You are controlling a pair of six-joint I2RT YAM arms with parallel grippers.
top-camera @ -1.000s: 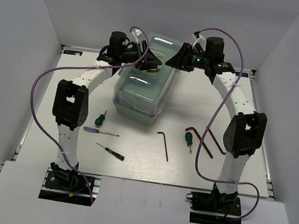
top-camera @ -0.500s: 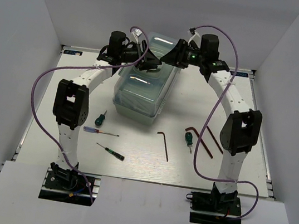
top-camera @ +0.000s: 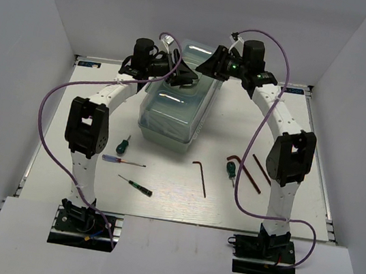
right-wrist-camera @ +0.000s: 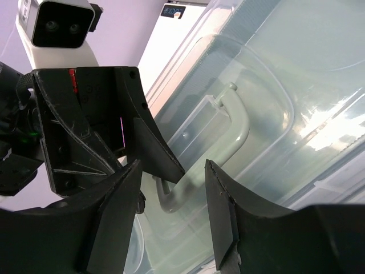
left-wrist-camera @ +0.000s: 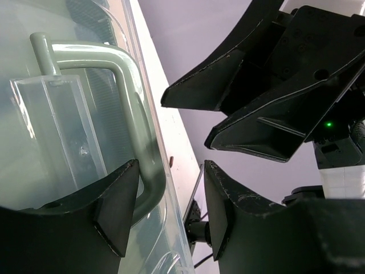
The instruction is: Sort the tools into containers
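Left gripper (top-camera: 185, 77) and right gripper (top-camera: 211, 63) are hovering part-open, empty, over the handle (left-wrist-camera: 134, 74) of the closed toolbox (top-camera: 172, 118) at far centre. Screwdrivers (top-camera: 121, 146) and hex keys (top-camera: 199, 177) are lying nearer on the table (top-camera: 159, 206).

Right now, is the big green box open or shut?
Shut. The see-through lid lies flat on the toolbox, no tiers folded out, and the tools lie outside on the table.

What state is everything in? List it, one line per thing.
Toolbox lid: shut.
Handle: lying flat on the lid.
Left fingers: open, straddling the handle.
Right fingers: open, above the lid.
Screwdrivers: loose on the table, unsorted.
Hex keys: loose on the table, unsorted.
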